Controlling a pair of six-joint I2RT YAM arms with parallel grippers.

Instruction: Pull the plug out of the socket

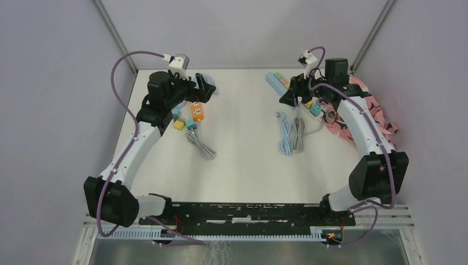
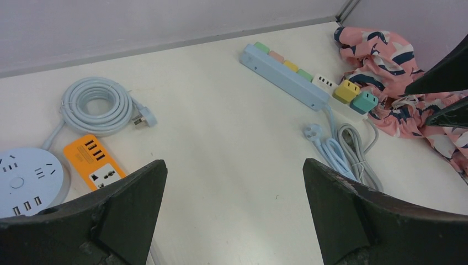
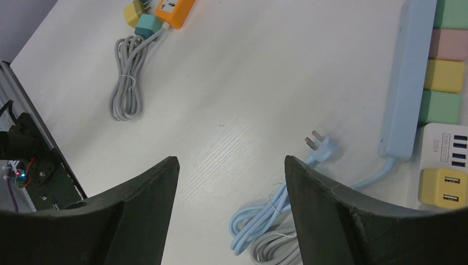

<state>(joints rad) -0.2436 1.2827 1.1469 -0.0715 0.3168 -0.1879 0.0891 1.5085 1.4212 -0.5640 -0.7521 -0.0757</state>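
While both my arms reach out over the white table [image 1: 243, 160], a pink patterned cloth [image 2: 386, 49] lies bunched at its far right edge. My left pincer [image 2: 234, 165] hangs spread wide with nothing between its fingers, above the left side, where a round blue socket [image 2: 27, 179] touches an orange socket block [image 2: 96, 160]. My right pincer [image 3: 232, 160] is also spread and pinches nothing, with bare tabletop showing in its gap. A long blue power strip [image 3: 403, 83] lies near the cloth, and a white strip [image 3: 447, 146] sits at its nearer end. The yellow plug [image 3: 439, 186] sits in that white strip, just right of my right finger, with a teal plug [image 2: 364, 101] beside it.
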